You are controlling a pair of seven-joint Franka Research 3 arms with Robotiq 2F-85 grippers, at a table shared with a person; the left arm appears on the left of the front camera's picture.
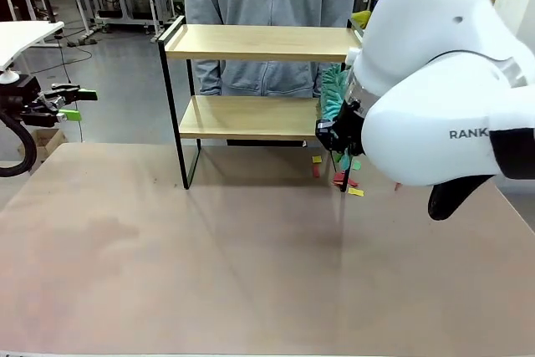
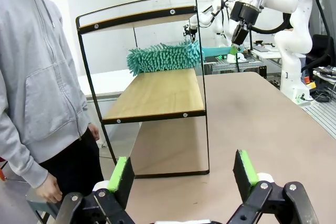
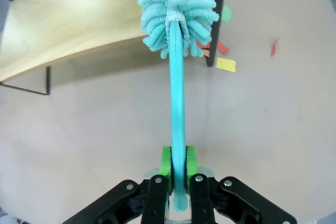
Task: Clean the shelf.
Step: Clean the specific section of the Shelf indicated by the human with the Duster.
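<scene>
Near us, our right gripper (image 3: 177, 169) is clamped on the handle of the teal duster (image 3: 176, 9) and our left gripper (image 2: 184, 170) hangs with fingers apart, so we should drag the fluffy head flat along the lower board of the shelf (image 1: 251, 42), standing far centre in front of the person (image 1: 267, 6).

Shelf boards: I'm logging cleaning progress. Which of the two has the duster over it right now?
The lower board. The teal duster has its fluffy head just above one end of it, underneath the upper board rather than on top.

Front and 2 wrist views toward shelf (image 1: 259, 42)
</scene>
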